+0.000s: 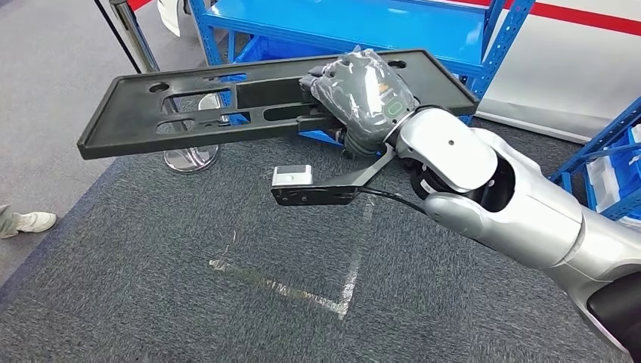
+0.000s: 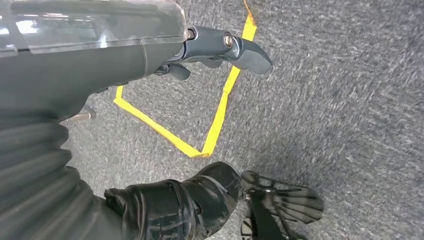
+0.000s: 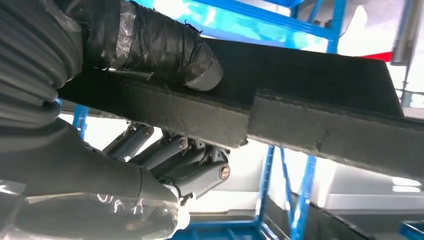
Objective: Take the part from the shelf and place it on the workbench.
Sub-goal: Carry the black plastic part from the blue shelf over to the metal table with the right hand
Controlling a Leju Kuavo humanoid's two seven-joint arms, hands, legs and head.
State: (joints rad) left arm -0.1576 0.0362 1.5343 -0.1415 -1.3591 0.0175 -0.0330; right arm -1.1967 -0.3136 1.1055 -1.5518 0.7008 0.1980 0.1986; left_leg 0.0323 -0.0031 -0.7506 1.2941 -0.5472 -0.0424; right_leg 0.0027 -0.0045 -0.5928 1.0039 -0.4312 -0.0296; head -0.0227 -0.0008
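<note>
Long flat black plastic part (image 1: 227,102) with cut-outs: right robot hand (image 1: 363,94) clamps its long edge, so we carry it level to the bench, avoiding the blue steel shelf (image 1: 355,26).

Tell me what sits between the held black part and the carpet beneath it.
Nothing; under the black part held by the right hand is open air above the carpet, per the head view.

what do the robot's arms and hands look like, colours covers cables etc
The right arm is glossy silver with rounded shells and dark joint gaps. A thin black cable runs to a black bracket with a small silver block. The right hand is dark grey under clear plastic wrap, with a green mark. The left hand has grey ribbed covering.
</note>
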